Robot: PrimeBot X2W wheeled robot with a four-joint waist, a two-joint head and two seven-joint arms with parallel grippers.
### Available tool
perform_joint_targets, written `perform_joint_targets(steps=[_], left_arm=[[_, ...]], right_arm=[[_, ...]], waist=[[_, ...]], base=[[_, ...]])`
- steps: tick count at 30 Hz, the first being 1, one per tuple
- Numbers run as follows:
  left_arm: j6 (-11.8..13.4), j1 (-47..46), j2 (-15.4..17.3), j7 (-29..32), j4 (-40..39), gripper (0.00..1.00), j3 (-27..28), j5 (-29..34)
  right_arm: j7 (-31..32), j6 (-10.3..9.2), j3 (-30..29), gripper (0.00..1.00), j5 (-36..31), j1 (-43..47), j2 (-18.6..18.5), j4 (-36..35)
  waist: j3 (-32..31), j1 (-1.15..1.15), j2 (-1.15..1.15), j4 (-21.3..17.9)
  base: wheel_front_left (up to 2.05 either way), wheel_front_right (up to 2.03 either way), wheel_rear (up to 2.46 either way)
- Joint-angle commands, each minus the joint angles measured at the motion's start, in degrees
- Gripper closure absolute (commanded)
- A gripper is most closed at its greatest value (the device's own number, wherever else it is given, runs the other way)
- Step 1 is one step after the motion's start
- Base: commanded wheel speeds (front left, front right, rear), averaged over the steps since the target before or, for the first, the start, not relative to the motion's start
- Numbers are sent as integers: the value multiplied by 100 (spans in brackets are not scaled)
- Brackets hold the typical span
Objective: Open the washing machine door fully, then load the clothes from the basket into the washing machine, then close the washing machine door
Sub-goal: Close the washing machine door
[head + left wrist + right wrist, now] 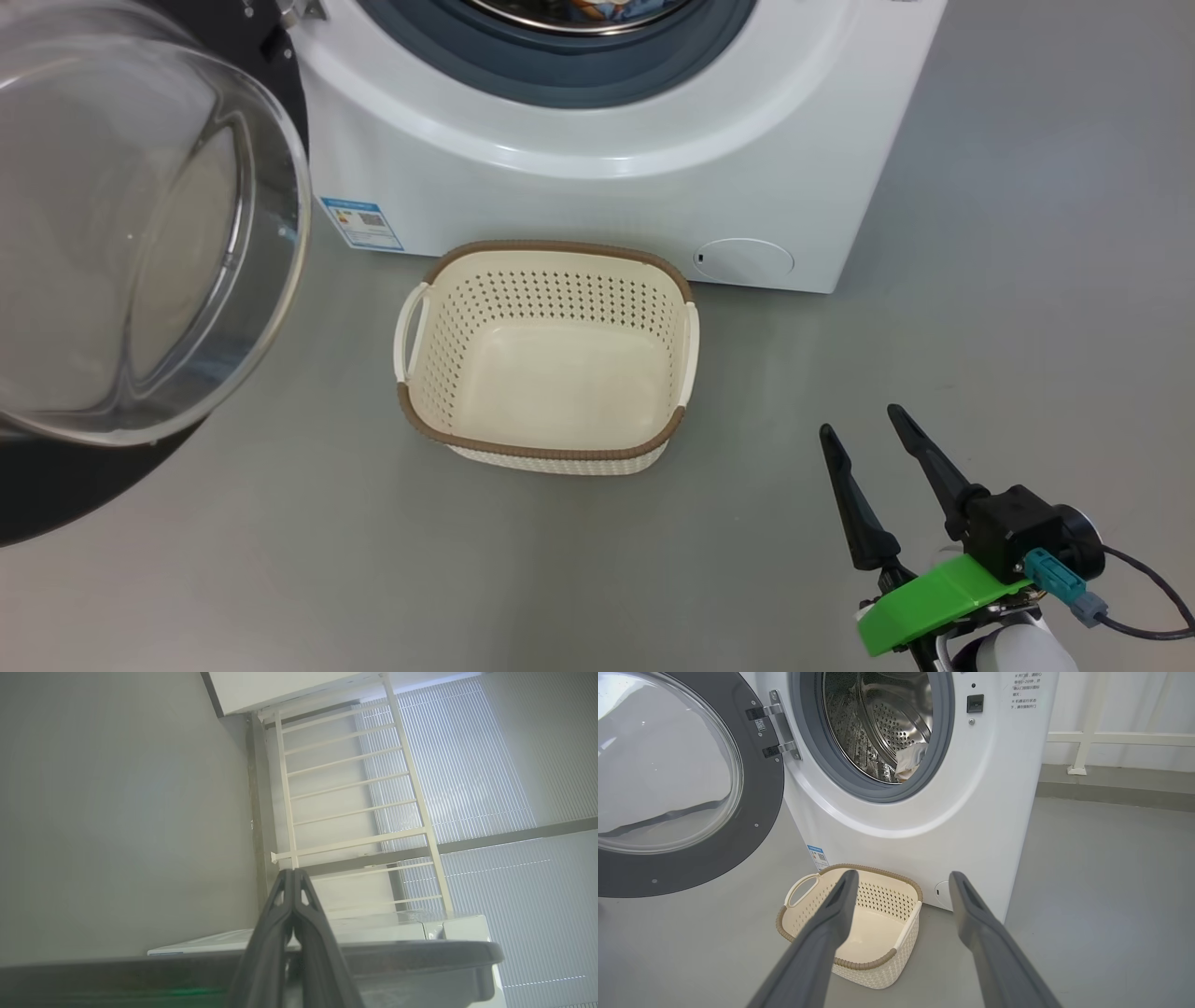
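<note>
From my head, the basket (pixel 560 250) sat empty ahead-left of my right gripper (pixel 861 421), fingers spread wide, before the washing machine (pixel 607 187). My left wrist showed my left gripper (pixel 293 873) pinched closed on nothing. My right wrist showed a pale cloth (pixel 909 760) in the drum (pixel 896 718) beyond my fingers, the washing machine door (pixel 756 826) open to their left.

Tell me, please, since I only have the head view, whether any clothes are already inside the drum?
Observer: Yes. The right wrist view shows a pale cloth lying in the steel drum of the washing machine.
Operator: Thank you. What is the left pincer doing?
Observer: Its own wrist view shows the left pincer shut with nothing between its fingers, and a white railing ahead of it.
</note>
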Motion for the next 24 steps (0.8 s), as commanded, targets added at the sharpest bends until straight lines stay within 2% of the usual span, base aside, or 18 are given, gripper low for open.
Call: perform_joint_targets(steps=[1,8,24], left_arm=[[-17,143,275,301,-240,100,-4,-138],[-17,509,62,1168,-513,100,-177,-448],[-17,777,-186,2244,-845,100,-263,-919]], right_arm=[[-27,9,151,0,35,-73,24,-87],[-27,9,267,0,158,-49,8,121],[-27,9,348,0,374,-127,-69,358]], waist=[[-43,0,0,57],[-137,0,0,227],[-57,0,0,245]], base=[[0,0,0],[0,0,0],[0,0,0]])
